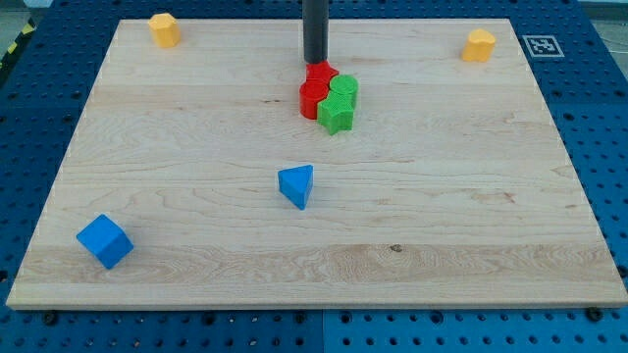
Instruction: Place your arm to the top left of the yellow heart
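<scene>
Yellow heart was unclear between top-left yellow block (164, 29) and top-right yellow block (480, 45); my tip (314, 62), upright and holding nothing, stood just beside the red block (315, 88).

A straight dark rod (315, 29) comes down into the scene from the view's top edge, just left of the middle. It stands upright, with no visible lean to either side. Its surface is smooth, dark grey to black, and of even thickness along the whole length that shows. The upper part of the arm lies outside the picture, so only this lower stretch of rod can be seen. My tip (314, 62), the rod's flat lower end, sits low in the upper-middle part of the view; whether it touches the counter cannot be told.
</scene>
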Controlling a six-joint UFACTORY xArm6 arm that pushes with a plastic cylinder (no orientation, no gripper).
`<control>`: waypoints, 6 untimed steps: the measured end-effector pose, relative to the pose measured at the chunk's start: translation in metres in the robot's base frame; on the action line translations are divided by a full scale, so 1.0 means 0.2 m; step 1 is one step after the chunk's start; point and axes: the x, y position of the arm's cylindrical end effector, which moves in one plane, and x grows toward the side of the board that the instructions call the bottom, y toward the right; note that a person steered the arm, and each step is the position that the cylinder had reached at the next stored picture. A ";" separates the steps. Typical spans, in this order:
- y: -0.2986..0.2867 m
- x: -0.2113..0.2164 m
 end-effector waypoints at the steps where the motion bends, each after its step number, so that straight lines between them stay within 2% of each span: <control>1: 0.15 -0.17; 3: 0.58 -0.29; 6: 0.69 -0.30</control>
